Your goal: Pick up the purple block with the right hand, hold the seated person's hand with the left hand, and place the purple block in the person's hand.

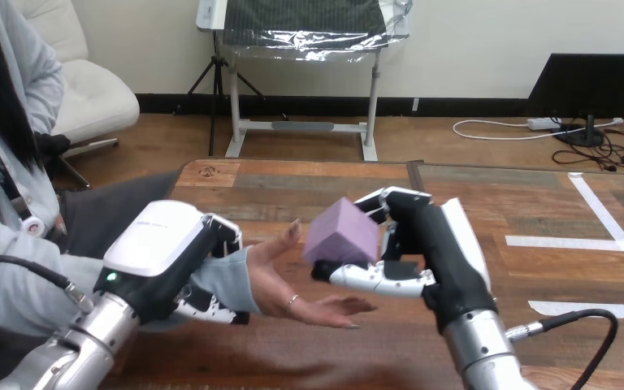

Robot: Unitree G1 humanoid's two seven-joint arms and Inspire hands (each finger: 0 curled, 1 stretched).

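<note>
**Q:** How far along is the task?

**A:** Two parts look done. The robot's right hand has fingers and thumb closed on the purple block, holding it clear of the wooden table. The left hand is wrapped round the person's wrist at the sleeve, with its fingers curling underneath. The person's hand lies palm up between the two robot hands.

**Q:** Where is the block relative to that palm?

**A:** It sits at the right hand's fingertips, on that hand's left side, above the person's fingers. It does not seem to touch the palm. Lowering it and letting go are what is left.

**Q:** Is there room to move?

**A:** Yes. The way leftward from the right hand to the palm is short, and nothing stands in it. One raised finger of the person is just beside the block and could be brushed. The table's left edge runs close beyond the left hand. Bare boards lie past the right hand, with white tape strips further to its right.
</note>
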